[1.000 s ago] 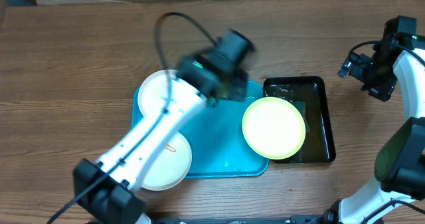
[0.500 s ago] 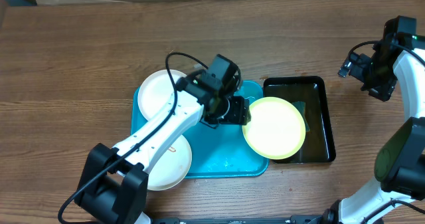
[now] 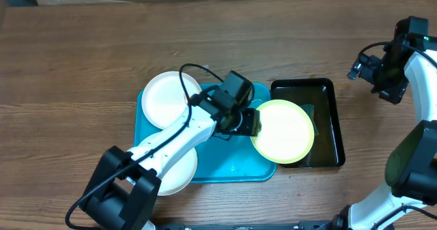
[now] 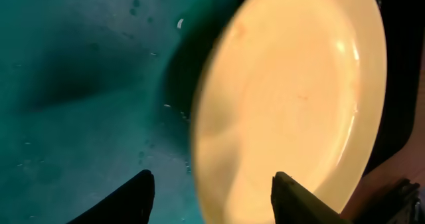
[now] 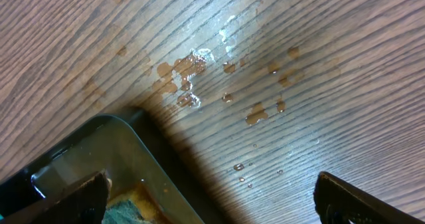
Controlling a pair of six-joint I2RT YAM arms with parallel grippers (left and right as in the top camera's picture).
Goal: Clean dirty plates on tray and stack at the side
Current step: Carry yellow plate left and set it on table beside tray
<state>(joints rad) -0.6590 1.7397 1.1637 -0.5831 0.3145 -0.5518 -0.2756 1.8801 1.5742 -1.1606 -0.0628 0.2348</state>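
A pale yellow-green plate [image 3: 283, 131] lies across the right end of the turquoise tray [image 3: 232, 165] and overlaps the black tray. My left gripper [image 3: 251, 123] is at this plate's left rim. In the left wrist view the left gripper [image 4: 212, 197] is open: one finger is over the tray [image 4: 80, 84] and the other over the plate [image 4: 299, 84], with the rim between them. A white plate [image 3: 164, 97] sits on the tray's far left corner. Another white plate [image 3: 179, 175] at the near left is partly hidden by my left arm. My right gripper [image 3: 382, 73] is wide open, far to the right.
A glossy black tray [image 3: 326, 93] stands right of the turquoise one. The right wrist view shows its corner [image 5: 80, 164] with a blue-green sponge [image 5: 129, 207] inside. Water drops [image 5: 189, 68] spot the wooden table beside it.
My left arm has swung down and right, from over the tray's back edge to the yellow-green plate's left rim. Its jaws have narrowed a little. The right arm has not moved.
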